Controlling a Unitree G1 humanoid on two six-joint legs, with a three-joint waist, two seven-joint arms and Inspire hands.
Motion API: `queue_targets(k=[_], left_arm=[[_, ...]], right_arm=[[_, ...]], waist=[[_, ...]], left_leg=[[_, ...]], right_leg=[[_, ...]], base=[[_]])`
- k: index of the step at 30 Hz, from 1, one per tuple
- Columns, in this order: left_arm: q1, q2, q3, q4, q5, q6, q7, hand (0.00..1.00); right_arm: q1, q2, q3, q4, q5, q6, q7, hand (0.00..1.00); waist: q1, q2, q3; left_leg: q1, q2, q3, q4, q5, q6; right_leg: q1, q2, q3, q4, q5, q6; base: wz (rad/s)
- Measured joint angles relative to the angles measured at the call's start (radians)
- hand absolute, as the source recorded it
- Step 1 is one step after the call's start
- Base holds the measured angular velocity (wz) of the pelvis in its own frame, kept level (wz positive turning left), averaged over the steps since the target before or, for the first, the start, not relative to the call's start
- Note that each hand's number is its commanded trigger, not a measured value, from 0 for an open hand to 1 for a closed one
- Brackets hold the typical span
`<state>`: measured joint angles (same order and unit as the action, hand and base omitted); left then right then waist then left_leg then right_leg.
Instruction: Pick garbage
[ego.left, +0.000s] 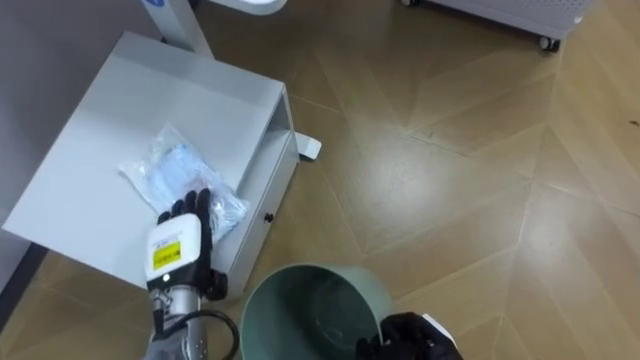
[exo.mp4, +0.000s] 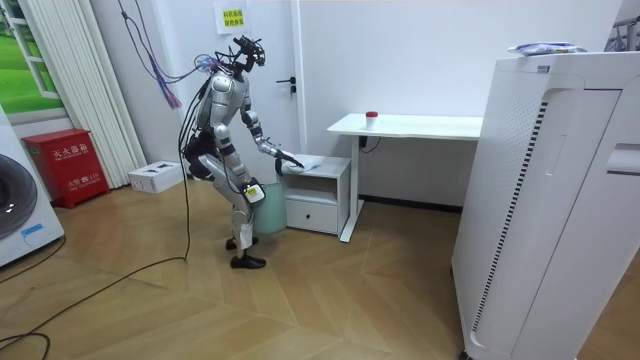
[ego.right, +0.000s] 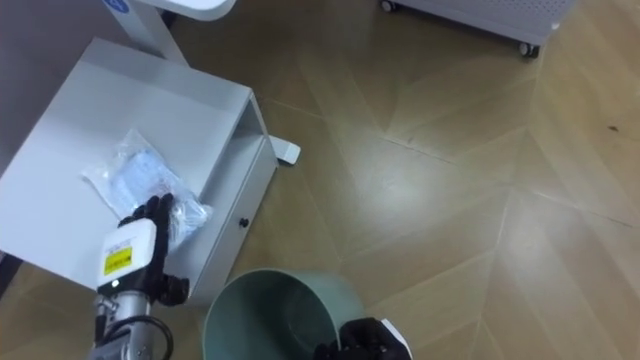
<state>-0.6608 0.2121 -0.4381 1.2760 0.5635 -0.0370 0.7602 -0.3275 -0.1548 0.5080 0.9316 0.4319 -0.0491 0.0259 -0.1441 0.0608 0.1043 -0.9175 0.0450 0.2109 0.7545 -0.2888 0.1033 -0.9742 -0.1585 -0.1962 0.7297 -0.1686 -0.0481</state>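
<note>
Bent over the low white cabinet, the robot rests its left hand, fingers straight, on the crumpled clear plastic bag lying there; its right hand, closed on the rim, holds the round green bin, probably placed close to catch the bag.

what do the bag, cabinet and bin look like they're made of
Bag: probably thin clear plastic film. It is see-through, crinkled and catches glints.
Cabinet: smooth, matt white panels, either painted metal or laminated board. The look leaves it open.
Bin: likely moulded plastic, going by its even pale green colour, smooth wall and soft sheen.
</note>
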Motion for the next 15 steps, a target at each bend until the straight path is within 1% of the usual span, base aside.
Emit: queue_targets(k=[1, 3, 4, 8, 10, 15], left_arm=[[-0.003, 0.001, -0.003, 0.000, 0.011, 0.001, -0.012, 1.00], [0.000, -0.005, -0.005, -0.011, 0.031, 0.001, 0.003, 1.00], [-0.002, -0.003, -0.006, -0.020, 0.043, 0.004, 0.004, 1.00], [-0.020, 0.003, -0.007, -0.022, 0.079, 0.033, -0.007, 1.00], [-0.023, 0.004, -0.007, -0.022, 0.101, 0.038, -0.008, 1.00], [-0.023, 0.004, -0.008, -0.021, 0.103, 0.041, -0.008, 1.00]], right_arm=[[-0.001, 0.000, 0.000, 0.000, 0.000, 0.004, 0.000, 1.00], [-0.002, -0.002, 0.000, 0.000, 0.000, 0.008, 0.002, 1.00], [-0.002, -0.003, 0.000, 0.000, -0.001, 0.010, 0.002, 1.00], [-0.006, -0.005, 0.000, 0.000, -0.001, 0.018, 0.011, 1.00], [-0.007, -0.005, 0.000, 0.000, -0.001, 0.020, 0.012, 1.00], [-0.007, -0.006, 0.000, -0.005, 0.001, 0.029, 0.012, 1.00]], waist=[[0.000, 0.000, -0.0002], [0.003, 0.000, -0.0002], [0.007, 0.000, -0.0002], [0.007, 0.000, -0.0002], [0.006, 0.000, -0.0001], [0.006, 0.000, -0.0001]], left_leg=[[0.000, 0.000, 0.000, 0.000, 0.000, 0.000], [0.001, 0.000, 0.000, 0.000, 0.000, 0.000], [0.001, 0.000, 0.000, 0.000, 0.000, 0.000], [0.001, 0.000, 0.000, -0.001, 0.000, 0.000], [0.001, 0.000, 0.001, -0.001, 0.000, 0.000], [0.005, 0.000, 0.001, -0.010, 0.000, 0.000]], right_leg=[[0.000, 0.000, 0.000, 0.000, 0.000, 0.000], [0.001, 0.000, 0.000, 0.000, 0.000, 0.000], [0.001, 0.000, 0.000, 0.000, 0.000, 0.000], [0.001, 0.000, 0.000, -0.002, 0.000, 0.000], [0.001, 0.001, 0.000, -0.002, 0.000, 0.000], [0.004, 0.001, -0.001, -0.009, 0.000, 0.000]], base=[[0.00], [0.00], [0.00], [0.00], [0.00], [0.00]])
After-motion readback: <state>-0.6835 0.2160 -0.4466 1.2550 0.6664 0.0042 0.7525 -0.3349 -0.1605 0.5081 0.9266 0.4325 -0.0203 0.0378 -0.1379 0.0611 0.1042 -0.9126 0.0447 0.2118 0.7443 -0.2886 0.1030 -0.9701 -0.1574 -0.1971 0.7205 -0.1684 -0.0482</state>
